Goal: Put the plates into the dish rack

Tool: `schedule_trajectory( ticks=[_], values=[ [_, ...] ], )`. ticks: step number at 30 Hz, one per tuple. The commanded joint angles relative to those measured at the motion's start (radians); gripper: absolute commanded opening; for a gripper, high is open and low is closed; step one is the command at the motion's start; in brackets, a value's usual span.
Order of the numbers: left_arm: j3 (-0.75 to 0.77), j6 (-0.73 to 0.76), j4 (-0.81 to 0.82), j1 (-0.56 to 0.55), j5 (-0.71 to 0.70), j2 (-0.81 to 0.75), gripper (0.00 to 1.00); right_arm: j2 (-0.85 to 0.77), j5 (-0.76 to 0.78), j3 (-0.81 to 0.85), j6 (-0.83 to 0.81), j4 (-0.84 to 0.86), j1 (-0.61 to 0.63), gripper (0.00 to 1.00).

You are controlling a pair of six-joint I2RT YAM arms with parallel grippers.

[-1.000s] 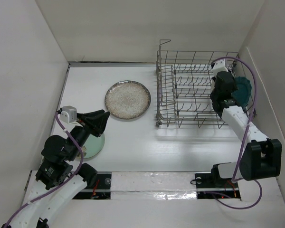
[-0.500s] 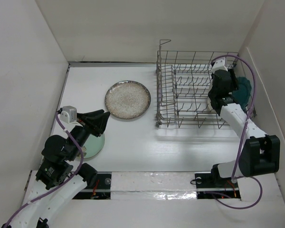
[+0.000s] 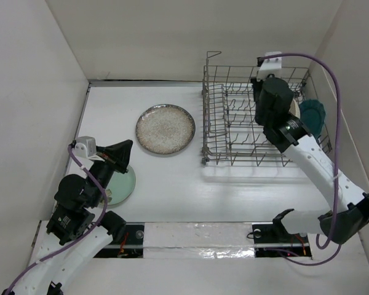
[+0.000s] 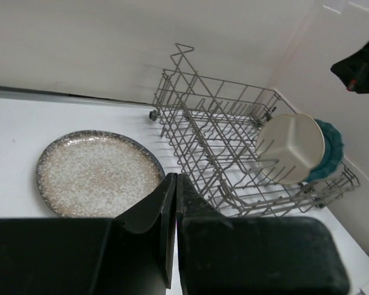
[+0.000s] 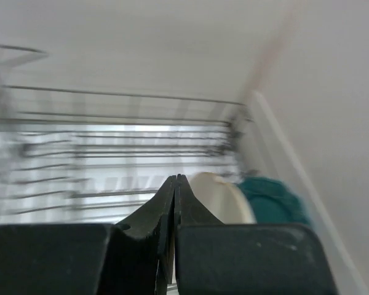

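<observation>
The grey wire dish rack (image 3: 234, 132) stands at the back right. The dark teal plate (image 3: 313, 117) and the cream divided plate (image 4: 290, 147) stand upright at its right end; both show in the right wrist view, cream (image 5: 221, 200) and teal (image 5: 273, 200). The speckled beige plate (image 3: 165, 129) lies flat left of the rack. The pale mint plate (image 3: 123, 184) lies at the near left, partly under my left gripper (image 3: 124, 149), which is shut and empty above it. My right gripper (image 5: 174, 179) is shut and empty, raised above the rack.
White walls close in the table on the left, back and right. The rack's tall wire sides (image 4: 190, 74) stand up near the back wall. A taped strip (image 3: 197, 236) runs along the near edge between the arm bases.
My right arm has lifted up and moved left, away from the teal and cream plates at the rack's right end. My left gripper has barely shifted.
</observation>
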Motion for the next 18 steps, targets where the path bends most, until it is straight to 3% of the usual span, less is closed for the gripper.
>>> schedule_trajectory(
  ticks=[1,6,12,16,18],
  values=[
    [0.027,0.006,0.026,-0.006,-0.105,-0.013,0.00,-0.019,-0.065,0.088,0.194,-0.200,0.179,0.00],
    [0.080,0.017,0.048,-0.006,-0.142,-0.040,0.00,0.009,-0.271,0.030,0.504,-0.209,0.395,0.00],
    [0.091,0.022,0.071,-0.006,-0.258,-0.066,0.00,0.210,-0.443,-0.019,0.678,-0.034,0.617,0.00],
    [0.056,0.038,0.099,-0.006,-0.346,-0.089,0.20,0.400,-0.549,0.045,0.752,0.030,0.672,0.02],
    [0.041,0.049,0.101,-0.006,-0.367,-0.088,0.24,0.489,-0.599,0.047,0.808,0.083,0.673,0.11]
  ],
)
